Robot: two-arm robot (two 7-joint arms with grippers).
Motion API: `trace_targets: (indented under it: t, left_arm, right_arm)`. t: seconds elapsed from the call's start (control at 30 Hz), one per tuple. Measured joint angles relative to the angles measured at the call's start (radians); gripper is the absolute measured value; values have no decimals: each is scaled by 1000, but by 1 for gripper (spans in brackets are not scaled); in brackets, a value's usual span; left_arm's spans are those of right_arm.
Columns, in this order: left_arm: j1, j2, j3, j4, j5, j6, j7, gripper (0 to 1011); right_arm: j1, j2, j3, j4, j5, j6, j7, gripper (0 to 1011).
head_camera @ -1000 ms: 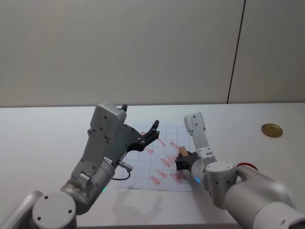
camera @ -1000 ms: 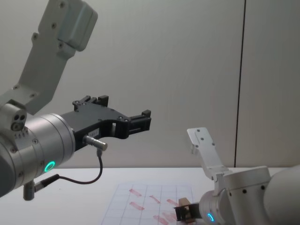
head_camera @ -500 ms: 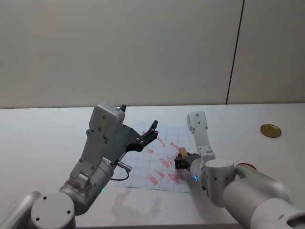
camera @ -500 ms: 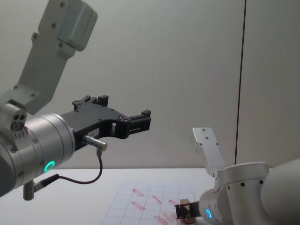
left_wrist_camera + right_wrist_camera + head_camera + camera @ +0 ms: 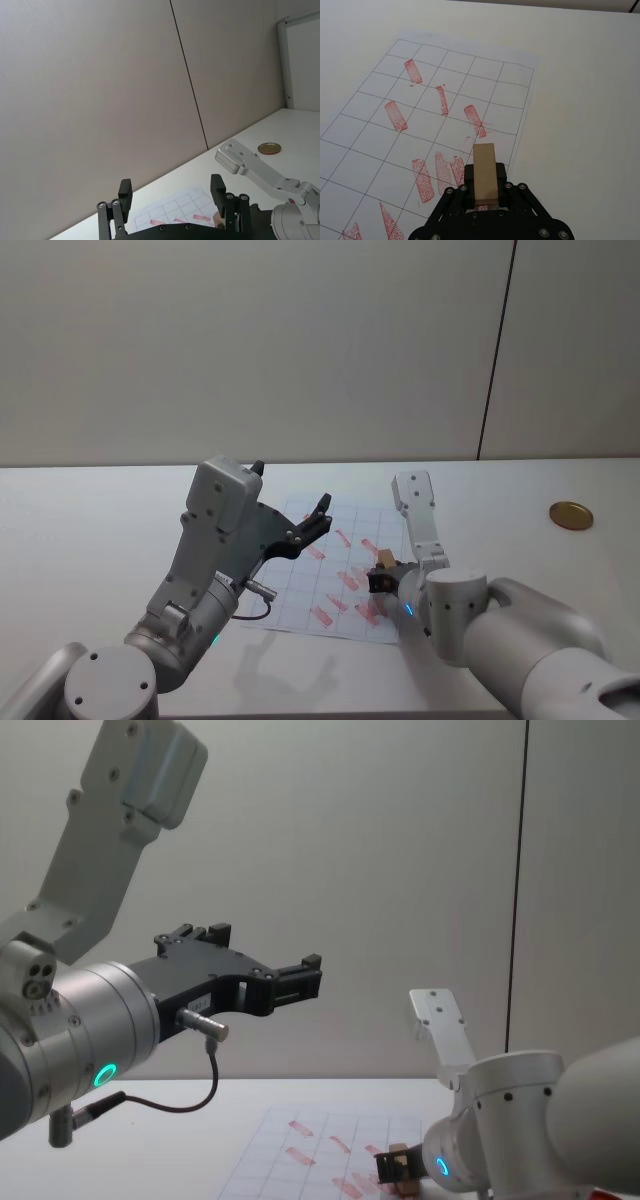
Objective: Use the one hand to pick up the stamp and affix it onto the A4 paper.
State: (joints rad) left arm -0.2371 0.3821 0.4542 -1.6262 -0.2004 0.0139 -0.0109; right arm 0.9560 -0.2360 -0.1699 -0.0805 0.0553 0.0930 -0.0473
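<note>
Right wrist view: looking along the right gripper [image 5: 485, 177], clamped on the small light-tan wooden block stamp [image 5: 484, 172], pinched across two opposite flat sides, one end projecting past the fingertips. At the white gridded A4 sheet of paper [image 5: 420, 95], near its right edge, beside a cluster of red oblong stamp marks [image 5: 442, 172]; cannot tell whether touching the sheet. Probably light, rigid and dry-grained, so little risk of crushing or slipping. Best to pinch the flat faces, hold square to the sheet and press straight down to avoid smearing. Expect the thin paper to shift or lift with an inky face. In the head view, left gripper [image 5: 318, 515] raised above the sheet's left part, spread wide, holding nothing.
</note>
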Motion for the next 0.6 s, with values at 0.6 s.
trace_targets:
  t: [0.6]
  left_arm:
    - [0,0,0,0,0,0,0,993]
  right_arm:
    - [19,-4,6,4,-8,46,-29,221]
